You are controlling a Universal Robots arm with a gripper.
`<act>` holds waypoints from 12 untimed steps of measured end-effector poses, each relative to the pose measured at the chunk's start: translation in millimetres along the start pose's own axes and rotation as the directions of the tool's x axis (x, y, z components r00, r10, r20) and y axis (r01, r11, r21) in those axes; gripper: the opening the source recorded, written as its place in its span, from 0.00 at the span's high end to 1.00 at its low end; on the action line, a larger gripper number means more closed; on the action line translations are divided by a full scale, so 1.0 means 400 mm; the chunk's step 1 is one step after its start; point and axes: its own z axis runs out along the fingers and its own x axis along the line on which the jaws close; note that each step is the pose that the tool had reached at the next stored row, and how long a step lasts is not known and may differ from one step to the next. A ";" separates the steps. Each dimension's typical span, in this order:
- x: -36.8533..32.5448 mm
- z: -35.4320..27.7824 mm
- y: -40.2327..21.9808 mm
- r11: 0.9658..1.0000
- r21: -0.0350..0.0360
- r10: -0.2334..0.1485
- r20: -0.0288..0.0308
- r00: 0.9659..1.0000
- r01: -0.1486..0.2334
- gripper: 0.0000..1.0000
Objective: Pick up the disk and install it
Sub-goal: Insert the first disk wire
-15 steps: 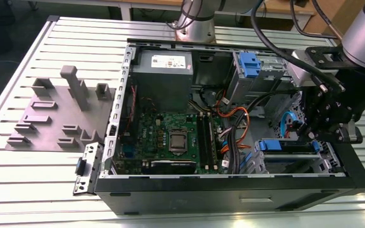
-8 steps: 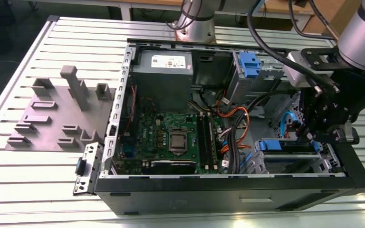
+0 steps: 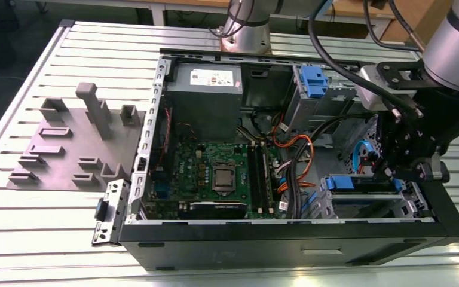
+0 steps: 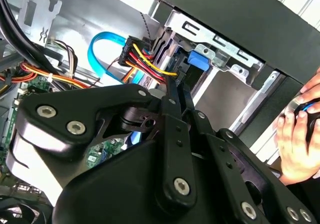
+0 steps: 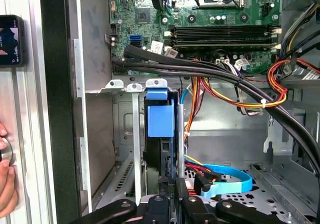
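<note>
Slatted table (image 3: 46, 227) | open computer case (image 3: 213, 242), narrow drive bay (image 5: 131, 149) | disk (image 5: 161, 116) upright in bay, just beyond gripper (image 5: 172, 204) | fingers pinching disk's edge

Black claw (image 5: 172, 204); blue carrier on the disk (image 5: 161, 115); green circuit board (image 3: 213, 173); light-blue flat cable (image 5: 230, 181); ribbed silver-grey bench (image 3: 54, 239).

An open computer case (image 3: 293, 239) lies on a slatted table (image 3: 54, 239). The green circuit board (image 3: 213, 173) sits at its centre, the grey power supply (image 3: 205, 81) at twelve o'clock. At four o'clock, the black gripper (image 3: 401, 173) reaches down beside the blue-railed disk (image 3: 361, 184) in its bay. A grey fixture (image 3: 70, 143) rests at nine o'clock.
</note>
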 end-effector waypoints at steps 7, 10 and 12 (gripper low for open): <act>0.000 0.003 0.003 1.000 0.000 0.004 0.000 1.000 -0.004 0.84; 0.000 0.005 0.003 1.000 0.000 0.004 0.000 1.000 -0.004 0.84; 0.000 0.007 0.003 1.000 0.001 0.004 0.000 1.000 -0.004 0.84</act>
